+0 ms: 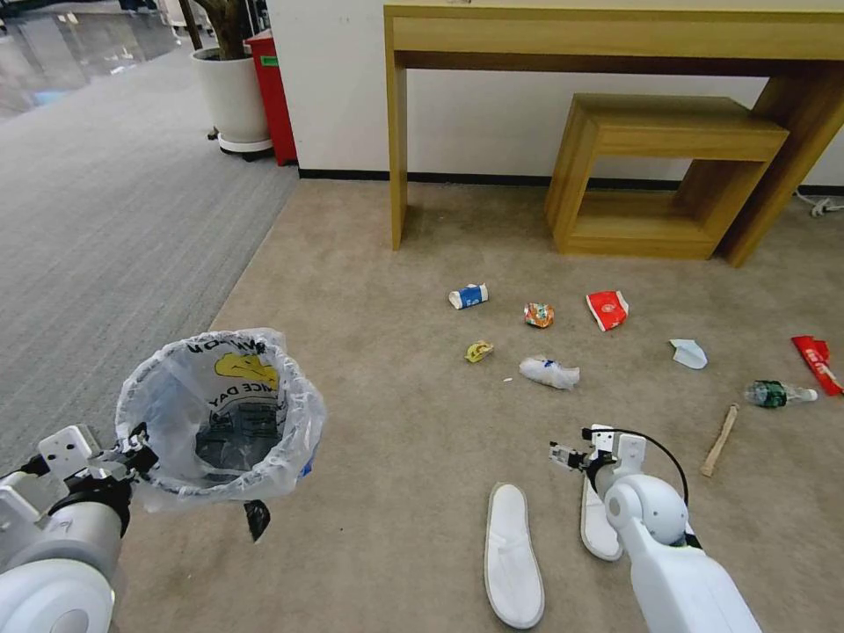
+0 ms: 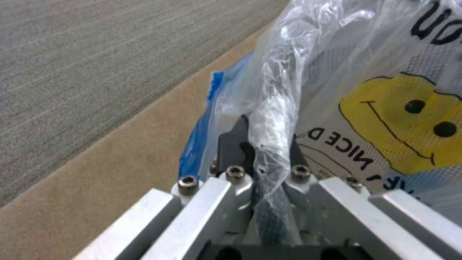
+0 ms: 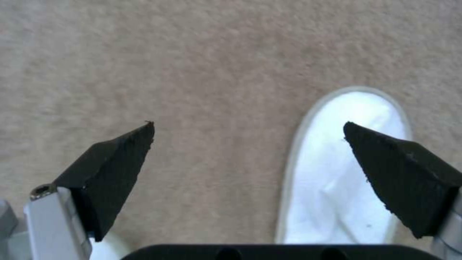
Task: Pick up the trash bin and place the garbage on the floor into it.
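We hold the trash bin (image 1: 220,413) off the floor (image 1: 387,457), left gripper (image 2: 262,151) pinching its bagged rim | right gripper (image 3: 248,159) spread above a slipper (image 3: 346,173) | we judge it light, floppy; grip its edge

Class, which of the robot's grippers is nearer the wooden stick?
The right gripper, open, is just left of the wooden stick; the left gripper grips the trash bin, far left.
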### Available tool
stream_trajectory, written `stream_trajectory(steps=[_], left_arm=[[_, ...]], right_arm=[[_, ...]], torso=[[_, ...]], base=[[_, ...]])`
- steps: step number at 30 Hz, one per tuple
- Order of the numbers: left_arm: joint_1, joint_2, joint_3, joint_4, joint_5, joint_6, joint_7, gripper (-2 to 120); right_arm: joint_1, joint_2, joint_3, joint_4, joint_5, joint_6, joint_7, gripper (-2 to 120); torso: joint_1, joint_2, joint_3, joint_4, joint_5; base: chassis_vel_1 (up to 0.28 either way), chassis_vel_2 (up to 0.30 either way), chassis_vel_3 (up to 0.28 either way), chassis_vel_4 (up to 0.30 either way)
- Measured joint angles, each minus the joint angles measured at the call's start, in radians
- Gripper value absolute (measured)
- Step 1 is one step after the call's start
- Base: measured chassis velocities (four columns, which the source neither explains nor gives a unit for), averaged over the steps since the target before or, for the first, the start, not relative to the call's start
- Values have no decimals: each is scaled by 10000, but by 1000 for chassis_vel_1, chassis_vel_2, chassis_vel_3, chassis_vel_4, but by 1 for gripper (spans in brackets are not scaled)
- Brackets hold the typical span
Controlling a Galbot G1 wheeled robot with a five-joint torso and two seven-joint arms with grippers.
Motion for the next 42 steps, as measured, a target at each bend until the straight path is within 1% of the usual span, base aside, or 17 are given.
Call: stream_trajectory(steps=[9,19,22,23,24,25,26,27,30,31,33,34,35,37,39,41,42], left_arm=[[-11,-22,22,64,117,-18,18,1],[-15,24,42,87,164,-20,23,1],[-13,45,37,110,170,-24,32,1],[-13,45,37,110,170,-24,32,1],[-7,49,29,113,170,-26,39,1],[-3,52,24,115,170,-29,43,1],[9,59,12,119,170,-39,49,1],[9,59,12,119,170,-39,49,1],[21,72,9,120,171,-50,56,1],[21,72,9,120,171,-50,56,1],[21,71,35,120,173,-54,57,1],[20,68,48,120,178,-53,58,1],[20,68,48,120,178,-53,58,1],[20,48,104,132,226,-66,59,1],[20,39,132,149,255,-72,61,1],[8,14,206,168,309,-78,68,1],[8,14,206,168,309,-78,68,1]], right_arm=[[248,-12,174,-976,-441,-284,-35,100],[493,-33,410,-1747,-825,-153,-175,100],[499,-80,499,-1926,-952,-109,-220,89],[499,-80,499,-1926,-952,-109,-220,89],[500,-93,522,-1992,-1010,-81,-238,84],[505,-101,537,-2041,-1061,-58,-255,82],[536,-115,579,-2199,-1194,12,-313,76],[536,-115,579,-2199,-1194,12,-313,76],[620,-105,662,-2496,-1344,157,-501,61],[620,-105,662,-2496,-1344,157,-501,61],[693,-52,694,-2738,-1418,358,-663,51],[718,-25,699,-2822,-1464,447,-713,47],[718,-25,699,-2822,-1464,447,-713,47],[751,49,706,-3008,-1656,714,-818,36],[754,67,706,-3075,-1771,832,-850,32],[761,77,703,-3198,-1979,1013,-916,21],[761,77,703,-3198,-1979,1013,-916,21]], torso=[[0,-1,-1,-1,0],[0,0,-1,0,0],[0,-1,-1,-1,0],[0,-1,-1,-1,0],[0,0,-1,-1,0],[0,0,-1,-1,0],[0,-1,-1,-1,0],[0,-1,-1,-1,0],[0,0,-1,-1,-1],[0,0,-1,-1,-1],[0,0,-1,-1,0],[0,0,-1,-1,0],[0,0,-1,-1,0],[0,0,-1,0,0],[0,0,-1,0,0],[0,0,-1,0,-1],[0,0,-1,0,-1]], base=[[0,0,0,0],[0,0,0,0],[0,0,0,0],[0,0,0,0],[0,0,0,0],[0,0,0,0],[0,0,0,0],[0,0,0,0],[0,0,0,0],[0,0,0,0],[0,0,0,0],[0,0,0,0],[0,0,0,0],[0,0,0,0],[0,0,0,0],[0,0,0,0],[0,0,0,0]])
